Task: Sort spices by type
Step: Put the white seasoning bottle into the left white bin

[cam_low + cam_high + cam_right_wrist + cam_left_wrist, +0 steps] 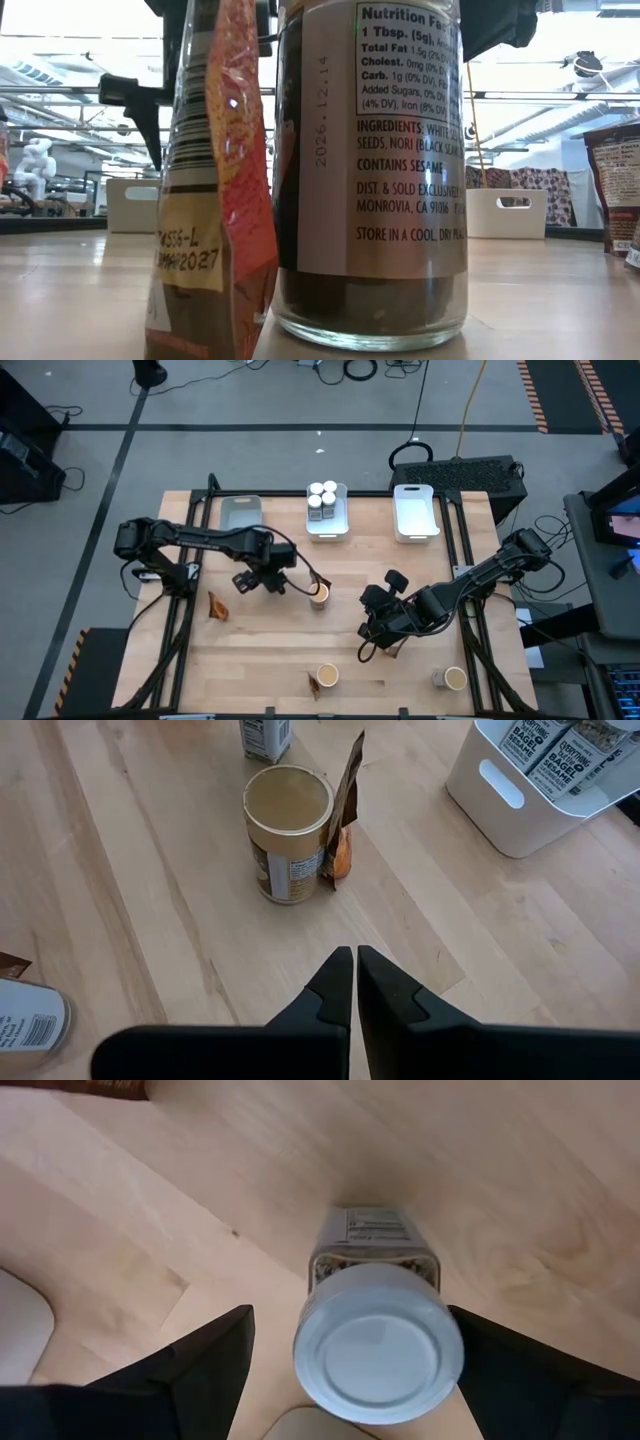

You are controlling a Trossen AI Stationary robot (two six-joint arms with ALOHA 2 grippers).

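- We count four white-capped jars point(322, 495) sorted in the middle tray point(340, 528) at the tabletop's far edge.
- Our left gripper point(350, 1370) straddles another jar point(378, 1342), jaws open.
- Our right gripper point(356, 982) waits, jaws closed; tubs point(324, 676) and pouches point(216, 606) remain loose.

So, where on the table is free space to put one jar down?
The right white tray looks empty. Bare wood lies between the pouch and the front tub. It is crowded in the middle tray, holding jars.

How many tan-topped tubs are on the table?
3: centre tub, front-middle tub, front-right tub. The arms may hide others.
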